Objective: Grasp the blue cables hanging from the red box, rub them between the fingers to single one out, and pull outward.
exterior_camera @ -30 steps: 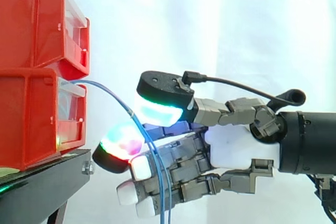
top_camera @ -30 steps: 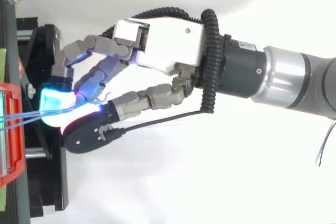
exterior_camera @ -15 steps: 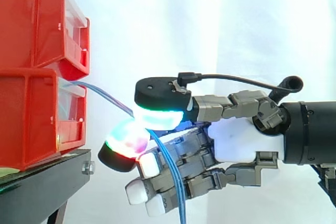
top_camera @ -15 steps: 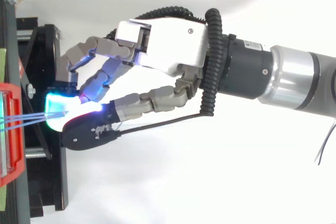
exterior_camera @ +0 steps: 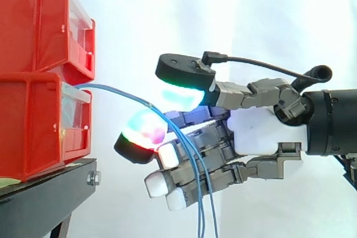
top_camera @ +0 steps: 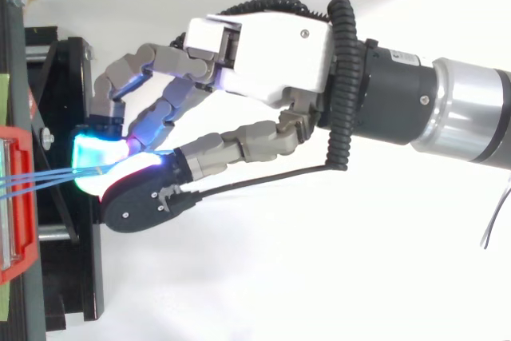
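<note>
Clasping blue cables (exterior_camera: pixel 114 89) from the lower red bin (exterior_camera: pixel 33 126) loosely in the curled hand (exterior_camera: pixel 262 135).
Risks losing them all, or dragging several out together, if pulled with so slack a pinch.

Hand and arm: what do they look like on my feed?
The hand has a white boxy palm shell and grey segmented fingers. Some fingertip pads sit in black caps and glow green, cyan and magenta; the others are plain white. The arm is a black wrist cylinder, then a silver one.
</note>
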`<action>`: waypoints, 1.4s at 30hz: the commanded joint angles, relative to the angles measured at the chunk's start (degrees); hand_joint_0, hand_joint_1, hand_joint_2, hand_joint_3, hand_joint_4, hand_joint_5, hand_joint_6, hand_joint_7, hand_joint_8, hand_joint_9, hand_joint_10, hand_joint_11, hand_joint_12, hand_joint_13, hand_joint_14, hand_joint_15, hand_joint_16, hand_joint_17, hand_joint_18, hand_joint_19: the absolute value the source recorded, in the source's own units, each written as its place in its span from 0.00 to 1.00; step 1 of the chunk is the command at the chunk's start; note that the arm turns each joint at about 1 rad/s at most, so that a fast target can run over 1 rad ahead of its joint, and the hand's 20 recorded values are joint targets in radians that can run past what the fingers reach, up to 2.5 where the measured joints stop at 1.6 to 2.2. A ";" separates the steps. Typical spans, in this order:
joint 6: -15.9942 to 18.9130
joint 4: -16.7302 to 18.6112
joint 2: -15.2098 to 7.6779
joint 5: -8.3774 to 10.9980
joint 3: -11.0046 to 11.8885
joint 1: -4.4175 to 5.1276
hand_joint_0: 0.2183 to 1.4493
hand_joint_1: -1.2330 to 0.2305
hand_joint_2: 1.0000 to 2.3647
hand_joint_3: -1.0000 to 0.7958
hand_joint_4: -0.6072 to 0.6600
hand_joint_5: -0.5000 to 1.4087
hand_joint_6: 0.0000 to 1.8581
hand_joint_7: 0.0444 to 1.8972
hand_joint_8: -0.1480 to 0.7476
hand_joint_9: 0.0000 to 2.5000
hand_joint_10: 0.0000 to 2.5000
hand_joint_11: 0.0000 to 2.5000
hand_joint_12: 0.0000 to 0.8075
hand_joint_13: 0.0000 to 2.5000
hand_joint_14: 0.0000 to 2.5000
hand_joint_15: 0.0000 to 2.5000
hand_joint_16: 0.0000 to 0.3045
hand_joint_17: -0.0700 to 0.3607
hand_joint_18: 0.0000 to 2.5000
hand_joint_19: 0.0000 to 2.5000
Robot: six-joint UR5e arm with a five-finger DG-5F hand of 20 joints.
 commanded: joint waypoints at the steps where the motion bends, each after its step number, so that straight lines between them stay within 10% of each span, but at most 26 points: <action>1: -0.01 -0.23 0.06 0.00 0.00 -0.01 0.29 0.40 0.00 0.33 0.58 0.18 0.47 0.44 0.50 0.42 0.01 0.24 0.42 0.34 0.01 0.21 0.16 0.41 0.27 0.22; 18: 0.08 -0.23 0.41 0.00 0.00 -0.01 0.35 0.28 0.01 0.52 0.46 0.17 0.50 0.47 0.51 0.42 0.01 0.26 0.43 0.35 0.01 0.20 0.16 0.42 0.29 0.21; 42: 0.34 -1.11 0.58 0.00 0.26 -0.01 0.31 0.35 0.00 0.31 0.54 0.18 0.49 0.45 0.49 0.44 0.01 0.26 0.42 0.36 0.01 0.21 0.15 0.40 0.30 0.23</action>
